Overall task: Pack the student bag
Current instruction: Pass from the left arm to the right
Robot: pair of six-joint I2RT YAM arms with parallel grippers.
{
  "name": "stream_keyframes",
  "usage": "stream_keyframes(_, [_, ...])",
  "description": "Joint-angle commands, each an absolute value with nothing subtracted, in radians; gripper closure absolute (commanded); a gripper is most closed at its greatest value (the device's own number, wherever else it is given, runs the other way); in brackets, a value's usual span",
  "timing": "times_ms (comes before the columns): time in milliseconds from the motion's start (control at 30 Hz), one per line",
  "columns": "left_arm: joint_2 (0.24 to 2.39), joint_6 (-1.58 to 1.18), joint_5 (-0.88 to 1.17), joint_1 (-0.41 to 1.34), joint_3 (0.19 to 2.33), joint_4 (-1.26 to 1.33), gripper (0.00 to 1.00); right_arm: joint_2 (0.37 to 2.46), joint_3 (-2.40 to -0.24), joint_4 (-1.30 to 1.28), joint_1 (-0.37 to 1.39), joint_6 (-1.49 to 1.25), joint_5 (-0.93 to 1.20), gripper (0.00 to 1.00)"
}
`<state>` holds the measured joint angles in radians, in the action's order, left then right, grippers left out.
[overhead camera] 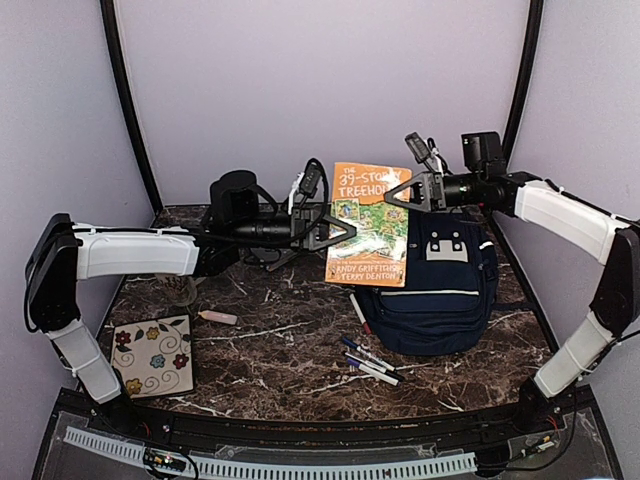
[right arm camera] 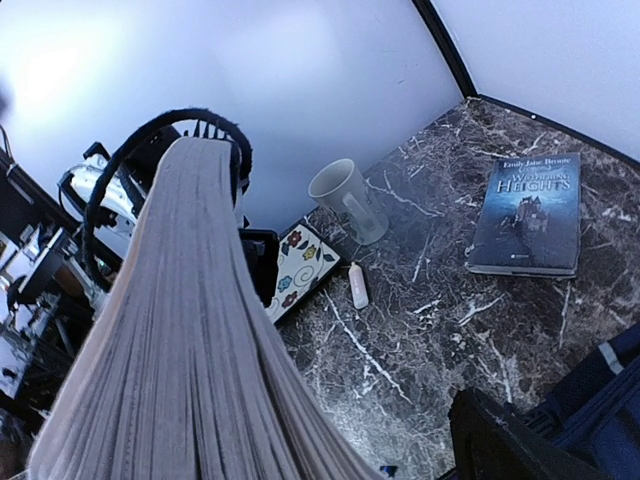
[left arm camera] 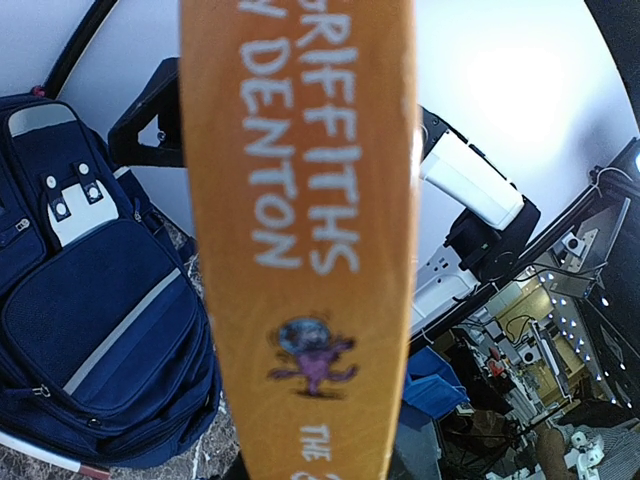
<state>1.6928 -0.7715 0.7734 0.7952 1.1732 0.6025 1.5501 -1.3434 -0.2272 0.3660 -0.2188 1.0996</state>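
Navy fabric bag lies flat on the marble table, front face up. It sits right of centre, below the right claw, with its top end towards the back wall. The cloth is soft and limp, so it would probably sag and fold if lifted by a single point. The mouth would likely need holding apart while anything goes in. The firmest holds are judged to be the top loop or the rim of the main opening, not the slack front pocket. Whether the main zip is open cannot be told, because book and claw hide the top edge.

Orange book hangs in the air just left of the bag.
- **Left claw**: narrow, clamped on the spine edge.
- **Right claw:** spread wide about the opposite page edge; contact cannot be told.
- **Handling:** the book looks light and fairly stiff with a glossy cover, so it may slip or swing in a one-sided pinch.

Edges and room:
- **Pens**: just beside the bag's near-left corner, where dragging the bag forward would sweep them.
- **Right wall:** close to the bag's right side.
- **Flowered tile**: well apart at the near left.
- **Cup**: by the left wall, just behind the tile.
- **Dark book**: towards the back wall.
- **Open marble:** at centre front.
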Motion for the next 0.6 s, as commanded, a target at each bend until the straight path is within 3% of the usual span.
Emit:
stream_keyframes(0, [1.664,-0.761,0.802,0.799,1.173,0.717,1.00,1.550,-1.294,-0.212,0.378,-0.214,1.106,0.00])
stream_keyframes(267, [1.685,-0.789,0.809,0.798,1.163,0.750,1.00,1.510,-1.210,0.023,0.426,-0.350,1.255,0.00])
stream_keyframes(367, [1.691,-0.804,0.812,0.798,1.154,0.770,1.00,1.500,-1.179,0.167,0.425,-0.468,1.307,0.09])
stream_keyframes(567, [1.692,-0.791,0.807,0.798,1.150,0.741,1.00,1.487,-1.174,0.246,0.401,-0.560,1.319,0.17])
